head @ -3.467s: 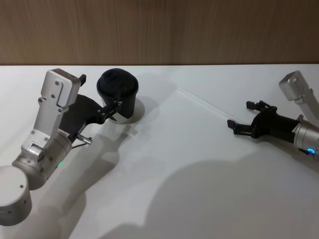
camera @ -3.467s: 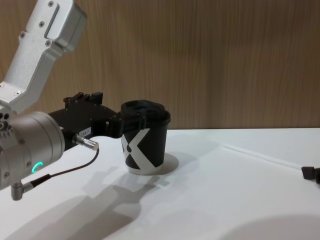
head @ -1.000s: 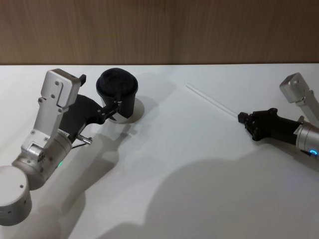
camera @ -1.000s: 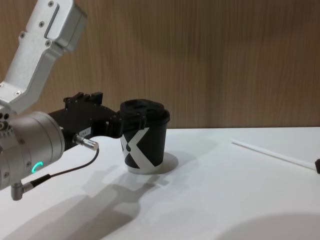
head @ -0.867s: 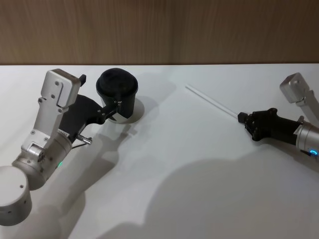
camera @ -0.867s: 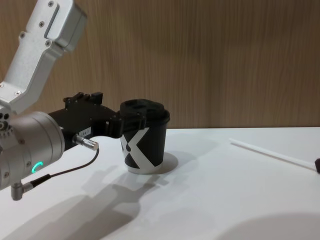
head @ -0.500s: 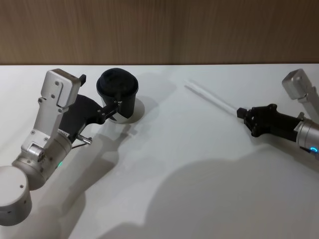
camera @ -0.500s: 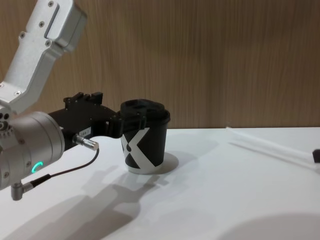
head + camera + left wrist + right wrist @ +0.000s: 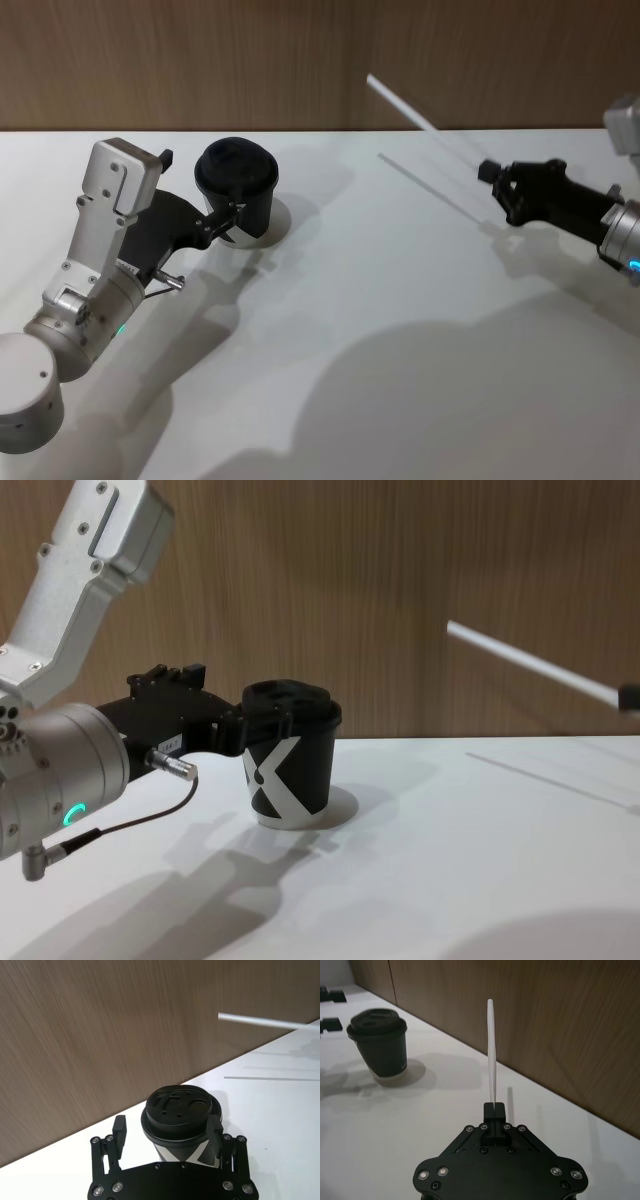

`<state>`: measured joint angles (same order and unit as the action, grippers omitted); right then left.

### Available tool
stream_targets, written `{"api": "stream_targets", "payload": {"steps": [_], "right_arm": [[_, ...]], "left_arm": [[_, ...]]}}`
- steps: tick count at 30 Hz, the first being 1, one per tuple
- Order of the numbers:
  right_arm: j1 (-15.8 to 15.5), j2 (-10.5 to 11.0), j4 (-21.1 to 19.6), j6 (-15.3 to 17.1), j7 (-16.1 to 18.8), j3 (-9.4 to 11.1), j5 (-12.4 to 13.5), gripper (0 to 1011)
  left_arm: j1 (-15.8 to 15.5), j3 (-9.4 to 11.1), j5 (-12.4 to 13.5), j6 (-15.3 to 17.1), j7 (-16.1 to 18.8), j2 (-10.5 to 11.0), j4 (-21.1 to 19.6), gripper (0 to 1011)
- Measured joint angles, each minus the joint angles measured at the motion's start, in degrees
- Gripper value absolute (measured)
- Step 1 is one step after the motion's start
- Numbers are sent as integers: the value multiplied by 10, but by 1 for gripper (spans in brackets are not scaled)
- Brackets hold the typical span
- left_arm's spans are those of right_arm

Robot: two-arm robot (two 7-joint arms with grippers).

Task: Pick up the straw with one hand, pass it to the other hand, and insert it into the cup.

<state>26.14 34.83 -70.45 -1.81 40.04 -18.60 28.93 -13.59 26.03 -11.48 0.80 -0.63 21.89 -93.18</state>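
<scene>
The right claw point(image 9: 490, 172) is pinched tight on one end of the straw point(image 9: 410, 107), which is up in the air, well off to the right of the cup point(image 9: 290, 765), with its free end aimed toward the back wall. The left claw point(image 9: 167, 1124) is wide, with its fingertips just short of the cup on the table point(image 9: 380, 330). To pass it well, the right claw should probably bring the straw over slowly and leave the long end free for the left claw to grab.
</scene>
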Motion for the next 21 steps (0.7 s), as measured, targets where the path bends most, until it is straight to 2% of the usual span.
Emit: {"api": "stream_targets", "payload": {"steps": [13,20,21], "right_arm": [[-2,-22,-36,-7,12,35,79,4],[1,-40,-55,6,20,49,128,4],[1,-40,-55,6,20,49,128,4]], "left_arm": [[0,0,0,0,0,0,0,1003],[0,0,0,0,0,0,0,1003],[0,0,0,0,0,0,0,1003]]}}
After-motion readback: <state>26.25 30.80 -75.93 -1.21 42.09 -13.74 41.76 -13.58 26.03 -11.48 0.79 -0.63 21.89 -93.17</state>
